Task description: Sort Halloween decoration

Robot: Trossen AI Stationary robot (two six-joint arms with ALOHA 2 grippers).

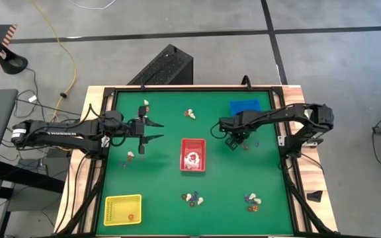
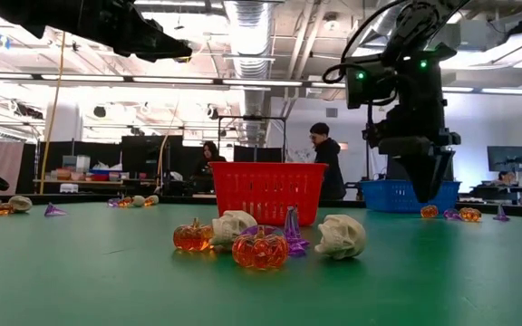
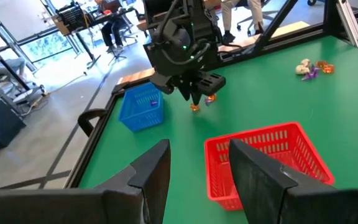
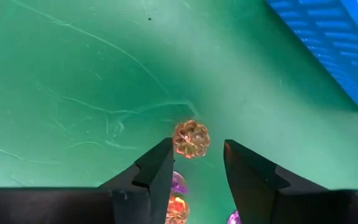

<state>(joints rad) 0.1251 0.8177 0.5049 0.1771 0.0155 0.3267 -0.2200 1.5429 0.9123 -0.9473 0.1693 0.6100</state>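
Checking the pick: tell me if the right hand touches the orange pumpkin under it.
Apart. Right wrist view: orange pumpkin lies beyond the open right hand, green mat visible beside each fingertip.

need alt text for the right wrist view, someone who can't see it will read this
The right claw hangs open just above a small orange pumpkin trinket on the green table. More orange and purple trinkets lie between its fingers, and a blue tray's corner shows at the edge.
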